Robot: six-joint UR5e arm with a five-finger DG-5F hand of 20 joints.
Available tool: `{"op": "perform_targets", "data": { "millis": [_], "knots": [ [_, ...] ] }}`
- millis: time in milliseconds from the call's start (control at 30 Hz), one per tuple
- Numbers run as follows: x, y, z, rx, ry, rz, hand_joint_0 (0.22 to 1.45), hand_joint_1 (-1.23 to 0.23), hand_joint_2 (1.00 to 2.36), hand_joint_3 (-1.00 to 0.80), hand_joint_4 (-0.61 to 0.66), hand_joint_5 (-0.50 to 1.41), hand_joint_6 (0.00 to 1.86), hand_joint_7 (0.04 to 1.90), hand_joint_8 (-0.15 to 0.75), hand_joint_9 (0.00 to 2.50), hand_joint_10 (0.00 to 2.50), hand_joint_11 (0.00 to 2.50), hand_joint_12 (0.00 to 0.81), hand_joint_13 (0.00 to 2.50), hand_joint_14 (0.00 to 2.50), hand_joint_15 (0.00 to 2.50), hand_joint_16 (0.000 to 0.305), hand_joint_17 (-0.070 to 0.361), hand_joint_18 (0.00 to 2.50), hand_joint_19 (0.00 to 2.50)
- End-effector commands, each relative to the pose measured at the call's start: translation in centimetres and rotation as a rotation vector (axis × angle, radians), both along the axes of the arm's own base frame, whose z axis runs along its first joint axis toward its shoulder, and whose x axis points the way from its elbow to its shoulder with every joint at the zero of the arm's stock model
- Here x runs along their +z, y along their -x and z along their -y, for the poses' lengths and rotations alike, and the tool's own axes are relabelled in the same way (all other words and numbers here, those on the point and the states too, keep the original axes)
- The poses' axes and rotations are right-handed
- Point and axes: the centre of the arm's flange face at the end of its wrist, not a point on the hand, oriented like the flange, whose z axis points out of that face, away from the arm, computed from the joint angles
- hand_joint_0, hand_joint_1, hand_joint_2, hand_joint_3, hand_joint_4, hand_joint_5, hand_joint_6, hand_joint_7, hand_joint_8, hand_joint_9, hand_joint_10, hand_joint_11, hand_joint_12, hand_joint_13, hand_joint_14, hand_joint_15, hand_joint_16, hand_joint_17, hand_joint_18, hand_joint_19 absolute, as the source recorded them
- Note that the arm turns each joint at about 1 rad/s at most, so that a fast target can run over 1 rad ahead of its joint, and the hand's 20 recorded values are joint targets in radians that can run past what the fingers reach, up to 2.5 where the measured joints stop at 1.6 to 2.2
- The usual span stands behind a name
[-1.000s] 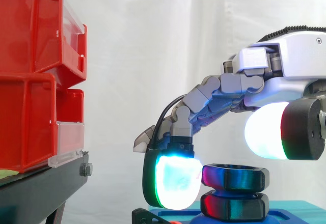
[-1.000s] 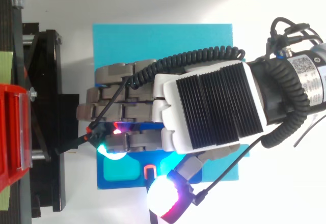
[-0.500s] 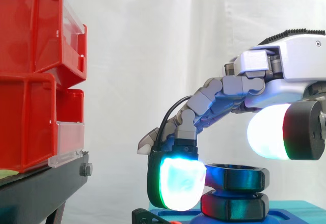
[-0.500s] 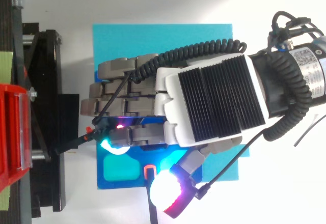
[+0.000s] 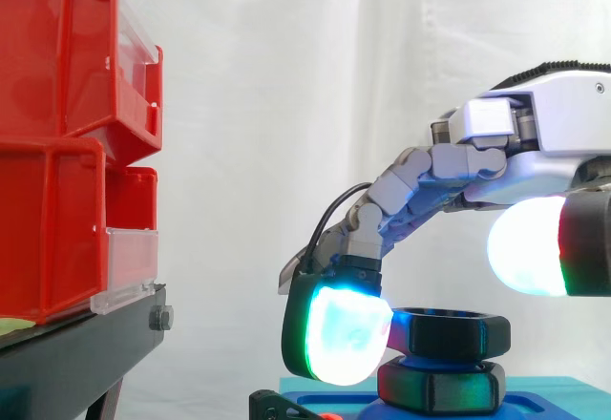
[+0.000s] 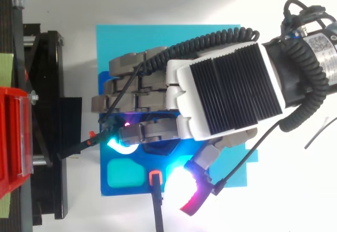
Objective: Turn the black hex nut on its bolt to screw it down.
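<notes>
Hand curled over nut, one pad on its side, thumb clear above. Nut sits close above lower hex; judged nearly down, final turns left.

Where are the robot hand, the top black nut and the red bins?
robot hand (image 6: 231, 92): top view, ribbed back.
top black nut (image 5: 456, 336): side view, side face.
red bins (image 5: 57, 57): side view, upper bin's wall.
</notes>
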Motion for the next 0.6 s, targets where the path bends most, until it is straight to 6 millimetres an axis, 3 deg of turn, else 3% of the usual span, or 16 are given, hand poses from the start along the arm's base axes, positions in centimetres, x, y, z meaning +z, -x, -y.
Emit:
{"op": "perform_targets", "data": {
  "millis": [0,567],
  "knots": [
    [0.1,0.2,0.9,0.021,-0.001,0.004,0.50,-0.21,1.00,-0.50,0.31,-0.21,0.85,0.58,0.301,0.45,0.01,0.29,0.359,0.58,0.01,0.21,0.049,0.110,0.44,0.27],
    [0.4,0.7,4.5,0.030,-0.003,0.043,0.50,-0.21,1.00,-0.50,0.31,-0.21,0.85,0.58,0.304,0.46,0.01,0.29,0.361,0.59,0.01,0.22,0.049,0.111,0.46,0.29]
  ]
}}
